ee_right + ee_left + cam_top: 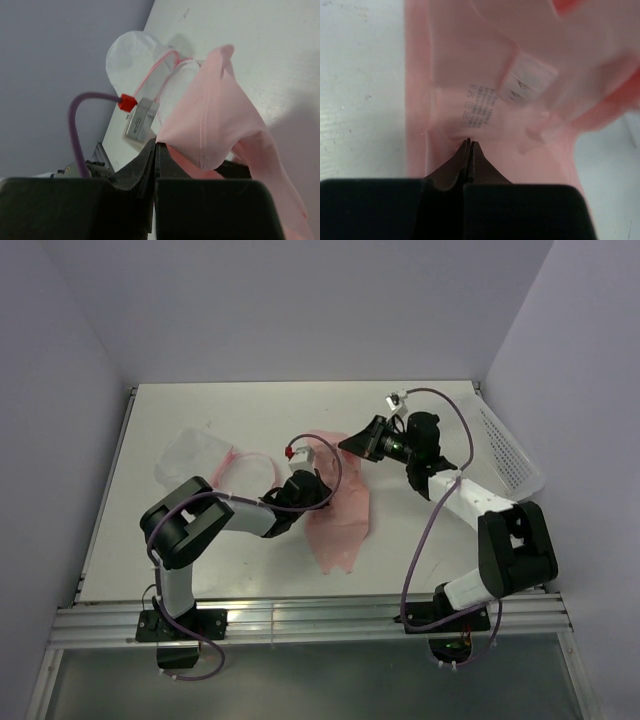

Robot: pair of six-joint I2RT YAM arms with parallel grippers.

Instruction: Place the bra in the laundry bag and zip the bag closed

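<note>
Top view: the bra [340,515] lies spread on the worktop [200,550] just right of the laundry bag [195,455]. The left pincer [305,490] is on the bra's bag-side edge and the right pincer [352,444] on the edge farther from the bag.

Left wrist: the left pincer [470,142] is clamped on a fold below the care label [481,107].

Right wrist: the right pincer [156,145] grips a raised corner, with the laundry bag [132,55] beyond it. Raise both ends together and keep the straps gathered. Carry the bra bagward, as the mouth's width is unclear.
</note>
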